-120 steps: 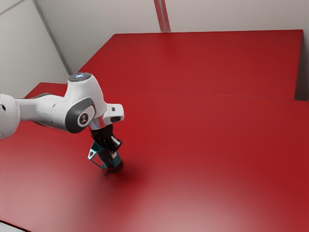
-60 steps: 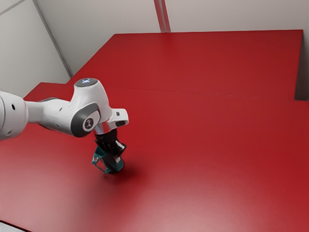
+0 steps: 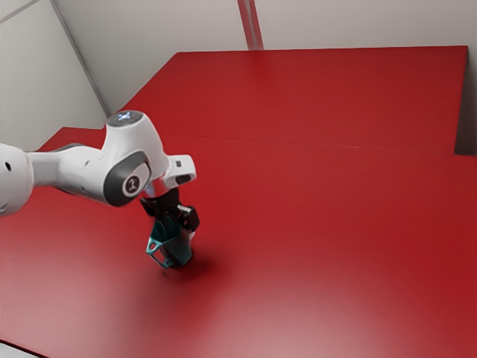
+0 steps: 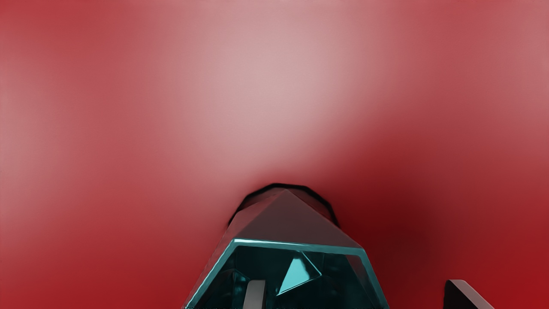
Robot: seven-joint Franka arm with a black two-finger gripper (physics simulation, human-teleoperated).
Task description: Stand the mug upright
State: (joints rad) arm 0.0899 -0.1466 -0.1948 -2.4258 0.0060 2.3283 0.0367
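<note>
The teal mug [image 3: 176, 248] stands on the red table with its base down, standing upright, its handle on the exterior view's left. Just over its rim is my gripper [image 3: 179, 218]. Looking down from the hand, I see the open mouth of the mug [image 4: 300, 247] facing the camera. My gripper [image 4: 361, 295] has its fingers wide apart: one finger [image 4: 254, 294] overlaps the mouth, the other lies outside the wall with a gap of table beside it. The mug's handle is hidden in the wrist view.
The red table [image 3: 320, 246] spreads out around the mug. Behind it lies another red surface [image 3: 313, 97], and pale walls [image 3: 164, 30] rise at the back and on the exterior view's left.
My gripper first went down with the mug, then rose and came off it, its fingers now spread. The mug stands straighter than a second ago and shows more of its side.
</note>
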